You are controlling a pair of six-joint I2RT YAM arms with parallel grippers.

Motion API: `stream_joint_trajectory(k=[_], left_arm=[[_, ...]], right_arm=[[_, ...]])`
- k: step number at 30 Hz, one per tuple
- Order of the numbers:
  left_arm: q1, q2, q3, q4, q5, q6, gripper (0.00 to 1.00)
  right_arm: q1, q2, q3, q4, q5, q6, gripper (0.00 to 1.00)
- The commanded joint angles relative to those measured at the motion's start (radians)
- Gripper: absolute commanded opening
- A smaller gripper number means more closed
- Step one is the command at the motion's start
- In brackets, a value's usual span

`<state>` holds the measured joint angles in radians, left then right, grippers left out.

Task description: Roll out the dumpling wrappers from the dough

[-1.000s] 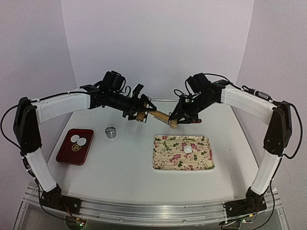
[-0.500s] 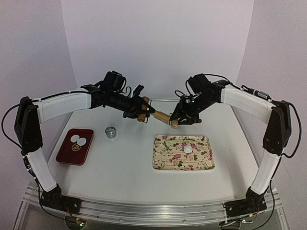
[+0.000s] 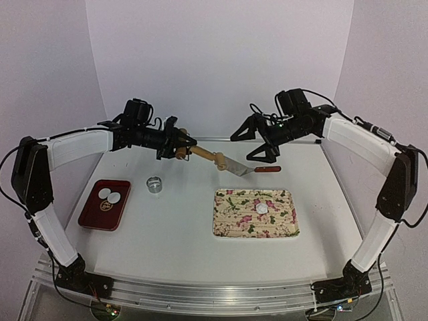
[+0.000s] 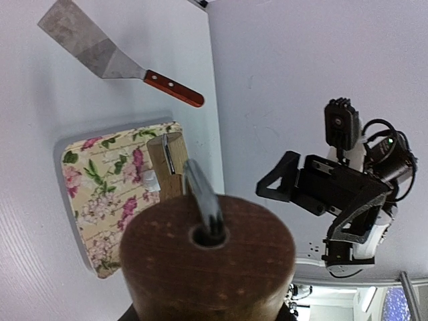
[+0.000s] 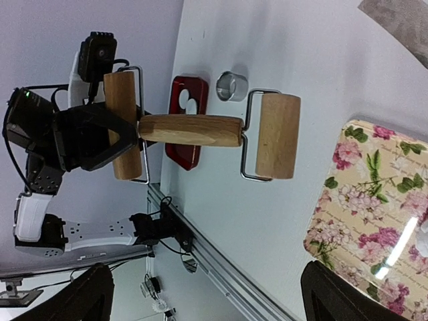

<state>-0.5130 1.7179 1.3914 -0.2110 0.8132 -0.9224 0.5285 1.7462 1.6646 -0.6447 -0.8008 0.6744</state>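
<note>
Left gripper [image 3: 175, 144]: clenched on one end drum of wooden rolling pin [image 3: 204, 156], above the table's 12 o'clock | right gripper [image 3: 246, 144]: released, jaws wide, apart from the pin | dumpling wrappers [image 3: 105, 194]: two, in red tray [image 3: 93, 217], 9 o'clock | dough [image 3: 262, 208]: lump on floral tray [image 3: 231, 224], 4 o'clock | ring cutter [image 3: 155, 184]: 10 o'clock | spatula [image 3: 251, 168]: 1 o'clock

Rolling pin [image 3: 200, 155], spatula [image 3: 251, 170] across far table [image 3: 180, 227]
</note>
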Motion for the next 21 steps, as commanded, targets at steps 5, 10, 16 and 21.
stream_joint_trajectory(k=[5,10,16,21], left_arm=[[-0.002,-0.142,-0.022,0.332,0.198,-0.189,0.0],[-0.003,-0.177,-0.057,0.378,0.235,-0.24,0.0],[-0.004,-0.196,-0.087,0.38,0.248,-0.241,0.0],[-0.005,-0.188,-0.076,0.404,0.255,-0.244,0.0]], right_arm=[[-0.001,-0.042,-0.123,0.293,-0.141,0.075,0.98],[-0.002,-0.013,-0.152,0.506,-0.237,0.204,0.98],[0.018,0.021,-0.086,0.586,-0.347,0.282,0.98],[0.056,0.038,-0.088,0.678,-0.361,0.368,0.97]])
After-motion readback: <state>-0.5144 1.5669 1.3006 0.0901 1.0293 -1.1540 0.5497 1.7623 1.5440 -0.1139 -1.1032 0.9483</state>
